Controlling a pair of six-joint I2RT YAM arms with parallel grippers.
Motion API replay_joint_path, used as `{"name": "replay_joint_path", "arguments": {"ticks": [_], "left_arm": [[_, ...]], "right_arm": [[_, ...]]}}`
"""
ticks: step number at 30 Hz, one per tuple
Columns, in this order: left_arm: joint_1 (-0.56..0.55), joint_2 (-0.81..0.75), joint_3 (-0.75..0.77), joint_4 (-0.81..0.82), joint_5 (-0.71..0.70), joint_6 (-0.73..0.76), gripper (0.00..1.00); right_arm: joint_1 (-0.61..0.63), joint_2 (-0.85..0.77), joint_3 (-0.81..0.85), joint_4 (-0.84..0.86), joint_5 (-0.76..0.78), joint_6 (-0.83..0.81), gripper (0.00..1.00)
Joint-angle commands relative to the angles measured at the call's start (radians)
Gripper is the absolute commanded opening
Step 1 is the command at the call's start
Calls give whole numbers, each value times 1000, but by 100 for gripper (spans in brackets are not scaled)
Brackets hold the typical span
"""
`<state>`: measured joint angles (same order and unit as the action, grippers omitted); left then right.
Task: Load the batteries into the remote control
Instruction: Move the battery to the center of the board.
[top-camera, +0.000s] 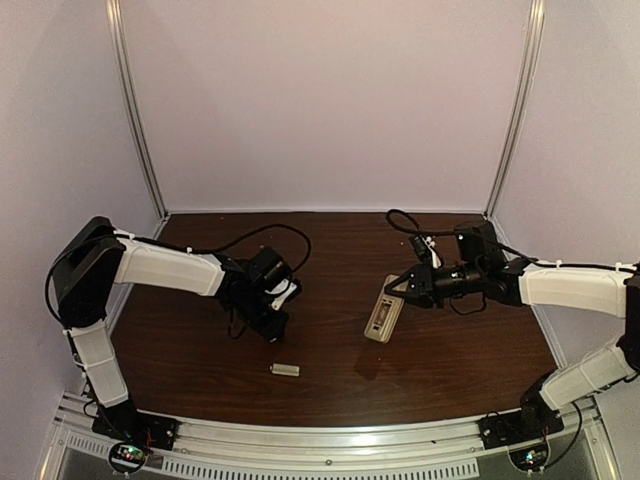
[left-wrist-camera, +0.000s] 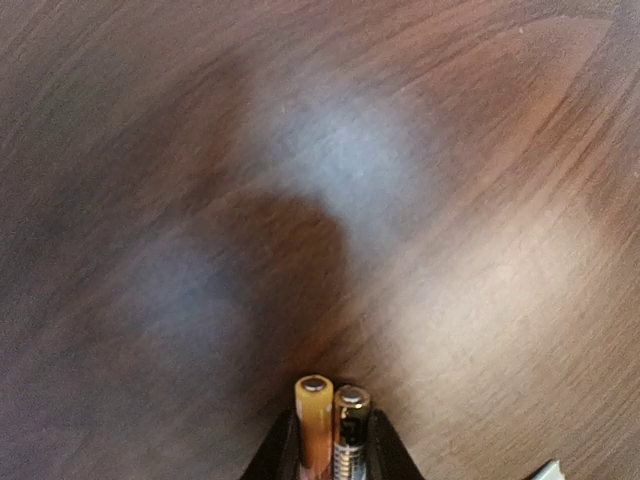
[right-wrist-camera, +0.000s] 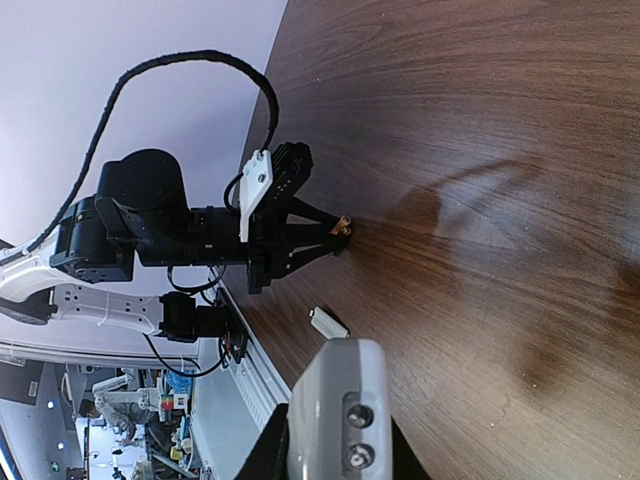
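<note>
My left gripper (top-camera: 277, 333) is shut on the two batteries (left-wrist-camera: 332, 425), small copper-gold cylinders side by side between the fingers, tips close above the wood. The batteries also show in the right wrist view (right-wrist-camera: 343, 226) at the tip of the left gripper (right-wrist-camera: 335, 235). My right gripper (top-camera: 392, 290) is shut on the remote control (top-camera: 384, 315), a slim pale handset held tilted above the table, its lower end near the surface. In the right wrist view the remote's end (right-wrist-camera: 340, 415) with two small round contacts sits between my fingers.
A small flat pale grey plate (top-camera: 285, 370) lies on the dark wooden table (top-camera: 330, 390) near the front, between the arms; it also shows in the right wrist view (right-wrist-camera: 328, 322). White walls enclose the back and sides. A metal rail (top-camera: 320, 445) runs along the near edge.
</note>
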<state>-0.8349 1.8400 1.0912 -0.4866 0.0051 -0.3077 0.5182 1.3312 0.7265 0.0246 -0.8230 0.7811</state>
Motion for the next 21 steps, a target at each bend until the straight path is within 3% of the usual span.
{"name": "replay_joint_path", "arguments": {"ticks": [1,11,21], "left_arm": [[7,77,-11,13,42,22,22],[7,41,16,-9,62,18,44],[42,-1,26,-23,62,28,44]], "right_arm": [[-7,-35,-7,1,-7,-16,0],[-7,-36,-12,-17,-13,-36,0],[-9,-43,-18,-17,-15,-41,0]]}}
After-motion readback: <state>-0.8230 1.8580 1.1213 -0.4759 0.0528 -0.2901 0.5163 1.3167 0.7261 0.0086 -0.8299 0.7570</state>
